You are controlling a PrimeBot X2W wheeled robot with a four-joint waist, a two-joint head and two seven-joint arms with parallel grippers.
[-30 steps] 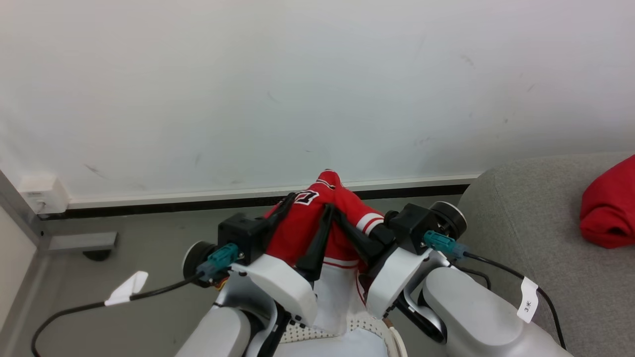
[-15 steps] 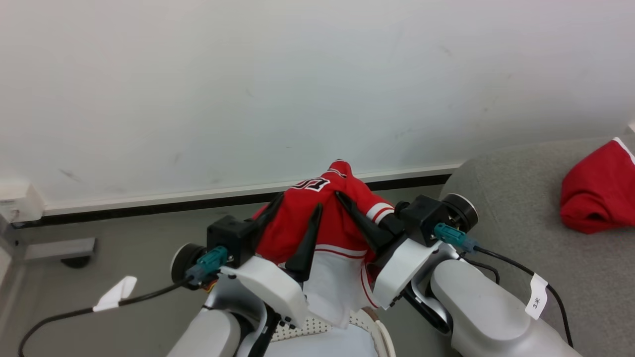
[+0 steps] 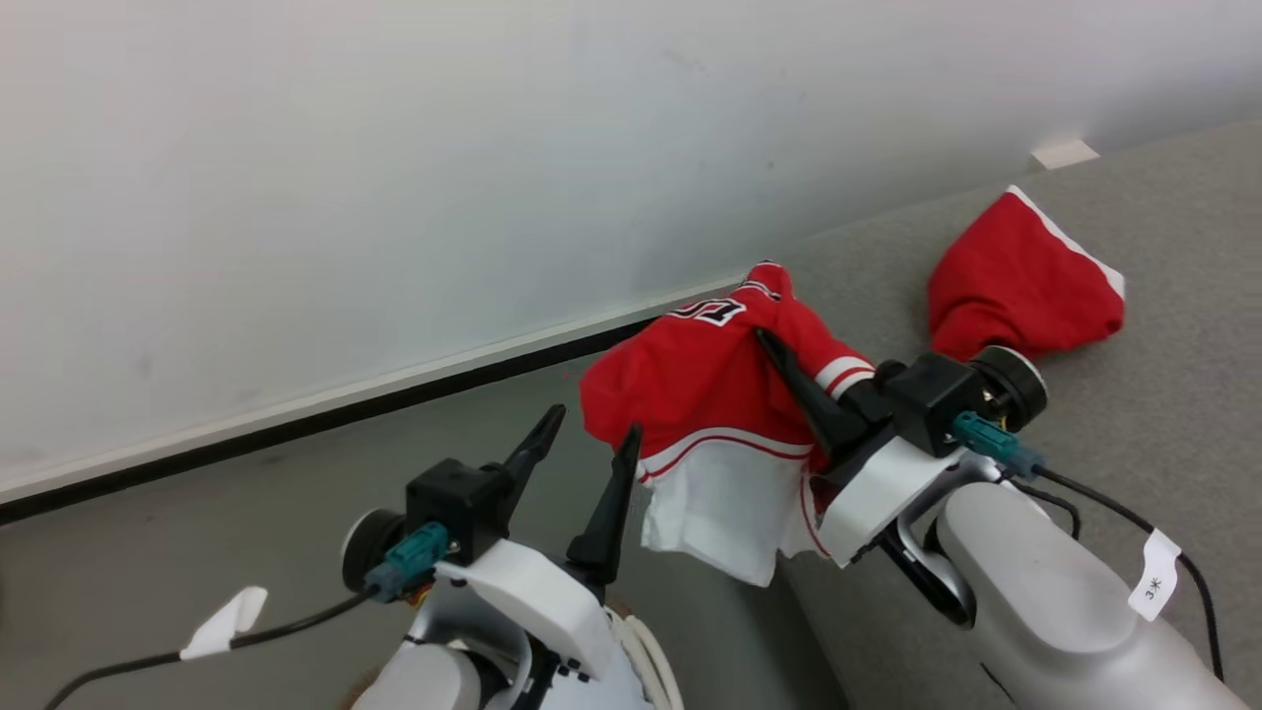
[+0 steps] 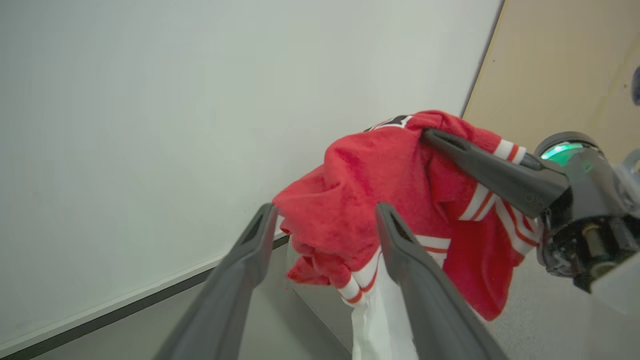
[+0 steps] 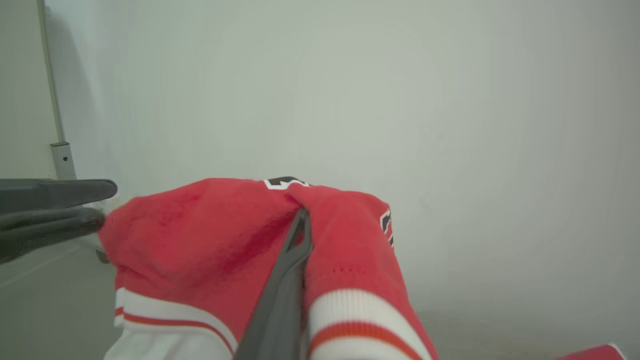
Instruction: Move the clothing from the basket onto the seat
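A red garment with white trim and black-and-white lettering hangs from my right gripper, which is shut on it. It dangles over the left edge of the grey seat, its white panel lowest. In the right wrist view one dark finger is buried in the garment's folds. My left gripper stands open just left of the cloth, apart from it. Its fingers frame the garment from the near side. A second red garment lies on the seat. A sliver of the basket rim shows at the bottom.
A pale wall with a white and black skirting runs behind, above grey floor. Cables trail from both wrists. A small pale tag sits at the seat's back edge.
The left gripper has come off the garment and stayed low left. The right gripper has carried the garment rightward to the seat's edge. The head view has swung right.
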